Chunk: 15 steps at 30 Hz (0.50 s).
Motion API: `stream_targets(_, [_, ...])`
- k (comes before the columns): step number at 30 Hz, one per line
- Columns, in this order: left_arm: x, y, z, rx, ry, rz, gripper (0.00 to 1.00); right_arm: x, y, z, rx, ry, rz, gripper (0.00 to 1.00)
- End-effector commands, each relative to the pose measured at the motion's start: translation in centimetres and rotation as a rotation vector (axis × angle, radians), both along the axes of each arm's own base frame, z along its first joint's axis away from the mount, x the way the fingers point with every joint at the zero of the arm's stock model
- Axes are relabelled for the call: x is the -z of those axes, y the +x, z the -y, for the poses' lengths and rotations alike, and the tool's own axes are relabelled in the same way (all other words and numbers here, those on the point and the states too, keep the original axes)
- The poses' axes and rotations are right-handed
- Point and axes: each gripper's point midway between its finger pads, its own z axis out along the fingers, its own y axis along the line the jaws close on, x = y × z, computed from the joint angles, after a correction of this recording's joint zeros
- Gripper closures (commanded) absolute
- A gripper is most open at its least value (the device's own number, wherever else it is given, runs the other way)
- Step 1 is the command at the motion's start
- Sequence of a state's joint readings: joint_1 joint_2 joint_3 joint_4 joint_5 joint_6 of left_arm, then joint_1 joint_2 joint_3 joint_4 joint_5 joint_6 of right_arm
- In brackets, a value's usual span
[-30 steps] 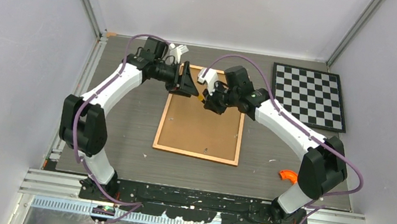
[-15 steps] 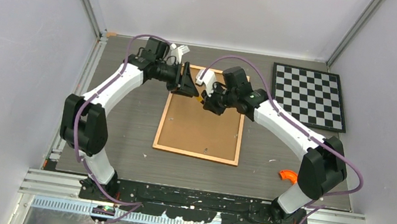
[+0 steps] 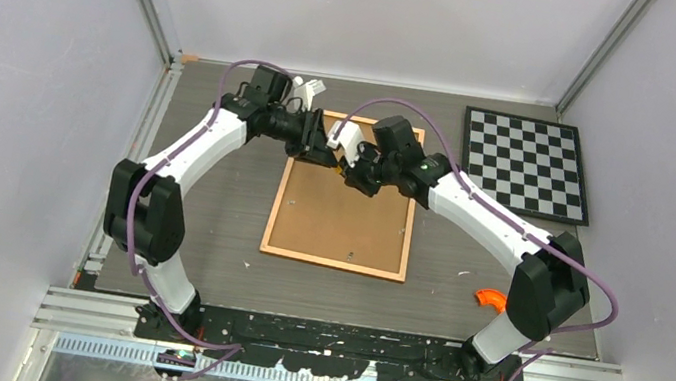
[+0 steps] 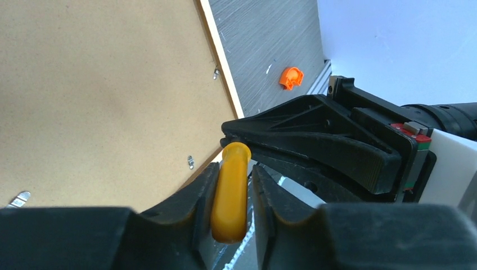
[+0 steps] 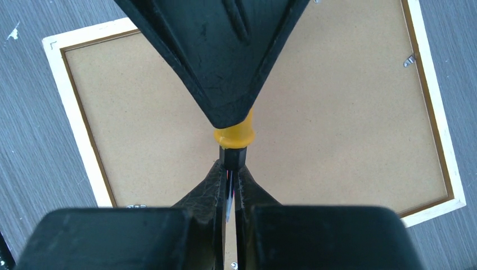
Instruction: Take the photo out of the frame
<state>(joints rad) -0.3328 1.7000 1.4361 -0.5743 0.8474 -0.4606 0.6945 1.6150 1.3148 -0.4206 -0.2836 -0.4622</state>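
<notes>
Both our hands are at one yellow-handled tool (image 5: 233, 135), left hand (image 4: 232, 191) closing on the handle, right hand (image 5: 229, 180) shut on the shaft, seemingly for a handover. The frame (image 3: 333, 264) lies back-up on the desk (image 3: 206, 232), exposing its clips (image 4: 190, 162); the photo is presumably hidden underneath.

a dark grey, wood-grained table (image 3: 208, 222) is carrying everything, and the frame (image 3: 339, 221) is lying flat near its middle, back up — plain brown fibreboard is showing inside the narrow orange-brown border, with small metal clips (image 5: 409, 59) sitting along the edges. a black-and-white checkerboard (image 3: 527, 163) is lying flat in the far right corner, well apart from the frame — and a small orange curved piece (image 3: 491, 298) is resting on the bare surface near the right edge, towards the front, apart from both.
</notes>
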Motion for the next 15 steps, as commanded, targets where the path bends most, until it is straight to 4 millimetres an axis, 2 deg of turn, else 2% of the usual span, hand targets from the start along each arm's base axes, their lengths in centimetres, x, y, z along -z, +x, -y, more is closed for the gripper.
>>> stream_targets(1, [-0.35, 0.24, 0.34, 0.006, -0.009, 0.012, 0.67, -1.97, 0.43, -0.78, -0.013, 0.027, 0.081, 0.99])
stream_targets(2, [-0.35, 0.27, 0.35, 0.005, -0.009, 0.010, 0.62, -1.94, 0.40, -0.79, -0.014, 0.025, 0.083, 0.99])
stream_targets(4, [-0.24, 0.32, 0.41, 0.003, -0.009, 0.004, 0.59, -1.90, 0.42, -0.79, -0.014, 0.021, 0.087, 0.99])
stream_targets(9, [-0.08, 0.50, 0.41, -0.003, -0.007, -0.002, 0.66, -1.83, 0.54, -0.70, -0.002, 0.013, 0.092, 0.99])
stream_targets(10, [-0.07, 0.49, 0.42, -0.003, -0.007, -0.003, 0.70, -1.83, 0.57, -0.69, -0.001, 0.011, 0.093, 0.99])
stream_targets(13, [-0.10, 0.45, 0.45, 0.001, -0.010, -0.001, 0.94, -1.79, 0.61, -0.62, 0.002, 0.010, 0.095, 1.00])
stream_targets(14, [-0.21, 0.39, 0.43, 0.002, -0.012, 0.003, 0.99, -1.84, 0.56, -0.63, 0.001, 0.011, 0.094, 0.99])
stream_targets(15, [-0.36, 0.32, 0.37, 0.004, -0.014, 0.008, 1.00, -1.83, 0.56, -0.55, 0.007, 0.010, 0.093, 0.98])
